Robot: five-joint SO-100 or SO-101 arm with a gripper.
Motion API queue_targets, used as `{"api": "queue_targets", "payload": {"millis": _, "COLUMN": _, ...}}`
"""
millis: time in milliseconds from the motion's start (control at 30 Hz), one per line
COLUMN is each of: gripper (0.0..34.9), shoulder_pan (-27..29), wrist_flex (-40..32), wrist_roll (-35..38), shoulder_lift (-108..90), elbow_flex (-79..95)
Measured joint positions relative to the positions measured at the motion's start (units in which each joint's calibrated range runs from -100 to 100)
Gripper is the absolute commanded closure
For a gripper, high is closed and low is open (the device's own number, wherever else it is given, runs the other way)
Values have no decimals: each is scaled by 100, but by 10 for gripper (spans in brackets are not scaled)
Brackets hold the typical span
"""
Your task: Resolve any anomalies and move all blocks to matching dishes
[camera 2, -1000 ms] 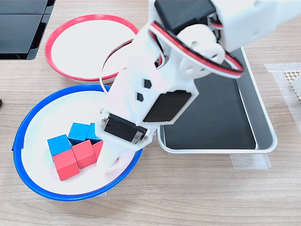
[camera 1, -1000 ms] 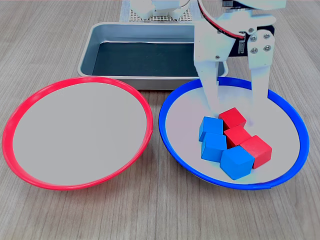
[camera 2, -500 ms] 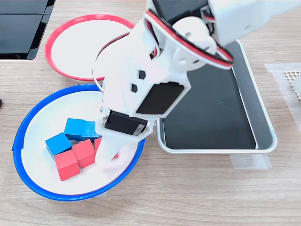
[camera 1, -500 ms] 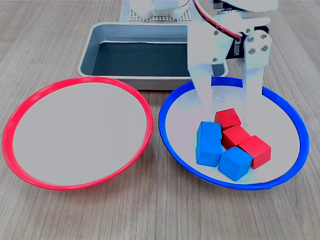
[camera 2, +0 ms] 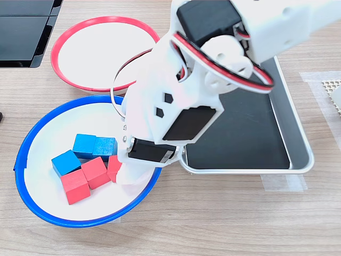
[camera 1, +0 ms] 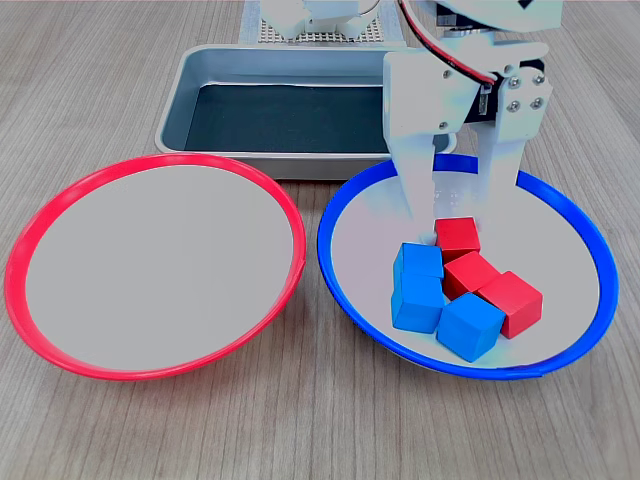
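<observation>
With its white two-fingered tool [camera 1: 456, 205] spread open astride the rearmost small matte red cube [camera 1: 458, 237] in the blue-rimmed shallow round dish [camera 1: 352, 205], a square, centred closing looks wise before lifting.

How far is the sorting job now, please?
Done: the three blue blocks already lie in the blue dish. In hand: the gripper stands open around the rear red block, not yet closed. Left: all three red blocks are in the blue dish too, and the red dish holds nothing. The grey tray holds no blocks.
</observation>
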Motion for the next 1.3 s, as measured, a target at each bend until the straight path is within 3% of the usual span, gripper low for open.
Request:
{"api": "queue_targets", "payload": {"millis": 200, "gripper": 347, "shoulder_pan": 0, "wrist_flex": 253, "wrist_roll": -117, "shoulder_lift": -102, "elbow_flex": 0}}
{"api": "queue_targets", "payload": {"millis": 400, "gripper": 347, "shoulder_pan": 97, "wrist_flex": 1183, "wrist_roll": -630, "shoulder_lift": -818, "elbow_flex": -345}}
{"api": "queue_targets", "payload": {"millis": 567, "gripper": 347, "shoulder_pan": 867, "wrist_flex": 2365, "wrist_roll": -684, "shoulder_lift": -1091, "elbow_flex": -1352}}
{"api": "queue_targets", "payload": {"millis": 667, "gripper": 347, "shoulder_pan": 1407, "wrist_flex": 2602, "wrist_roll": -518, "shoulder_lift": -1091, "elbow_flex": -1606}}
{"api": "queue_targets", "payload": {"millis": 833, "gripper": 346, "shoulder_pan": 2487, "wrist_flex": 2194, "wrist_roll": -49, "shoulder_lift": -776, "elbow_flex": -1497}}
{"api": "queue_targets", "payload": {"millis": 1133, "gripper": 172, "shoulder_pan": 2805, "wrist_flex": 873, "wrist_roll": 171, "shoulder_lift": 111, "elbow_flex": -1143}}
{"api": "queue_targets", "payload": {"millis": 1300, "gripper": 194, "shoulder_pan": 2885, "wrist_flex": 628, "wrist_roll": 225, "shoulder_lift": 188, "elbow_flex": -1089}}
